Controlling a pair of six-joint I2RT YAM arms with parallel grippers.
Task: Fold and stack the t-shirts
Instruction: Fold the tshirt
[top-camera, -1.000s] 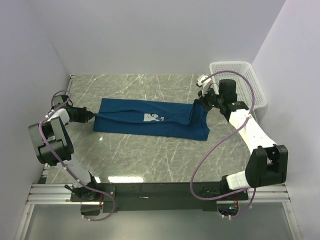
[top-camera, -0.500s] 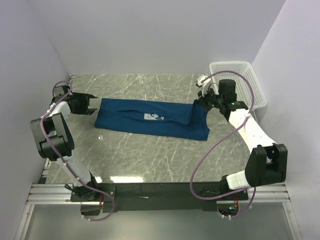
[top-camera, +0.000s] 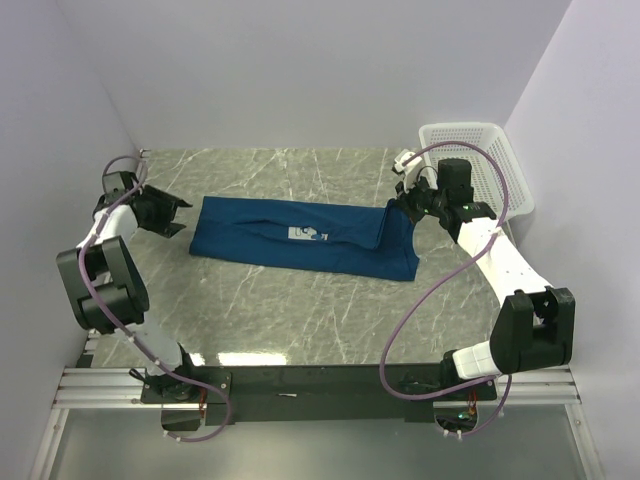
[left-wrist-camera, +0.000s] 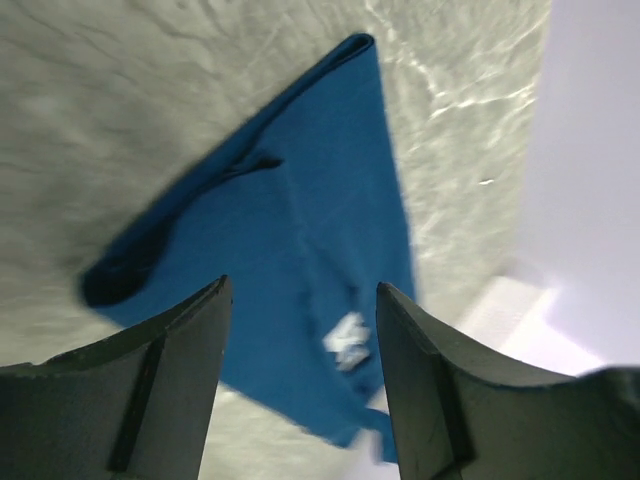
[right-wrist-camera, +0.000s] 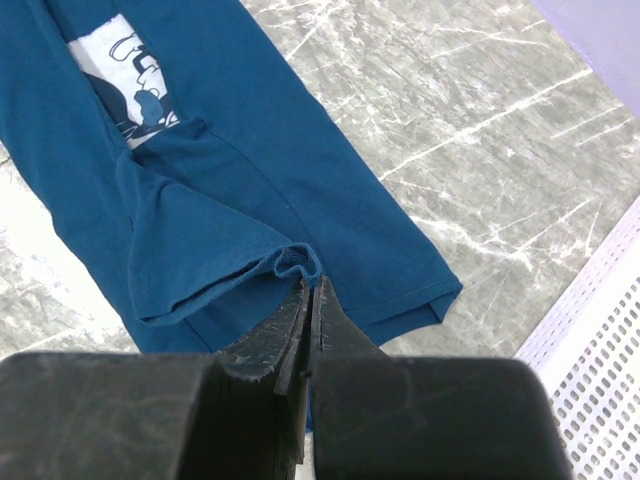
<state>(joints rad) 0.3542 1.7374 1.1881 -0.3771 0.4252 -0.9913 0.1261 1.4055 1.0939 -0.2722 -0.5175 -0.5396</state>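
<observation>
A dark blue t-shirt (top-camera: 300, 238) lies folded into a long strip across the middle of the marble table, its pale print (top-camera: 308, 234) facing up. My left gripper (top-camera: 178, 217) hovers just off the shirt's left end, open, with nothing between its fingers. In the left wrist view the t-shirt (left-wrist-camera: 300, 200) stretches away beyond the spread left gripper (left-wrist-camera: 302, 285). My right gripper (top-camera: 393, 207) is at the shirt's right end, shut on a raised fold of cloth. In the right wrist view the right gripper (right-wrist-camera: 308, 284) pinches that blue edge of the t-shirt (right-wrist-camera: 230, 130).
A white mesh basket (top-camera: 478, 160) stands at the back right corner, close behind the right arm; its rim (right-wrist-camera: 600, 350) also shows in the right wrist view. Pale walls close in the table on three sides.
The left gripper opened, let go of the shirt's left end and drew back toward the far left. The shirt's left edge settled flat. The right arm held still.
</observation>
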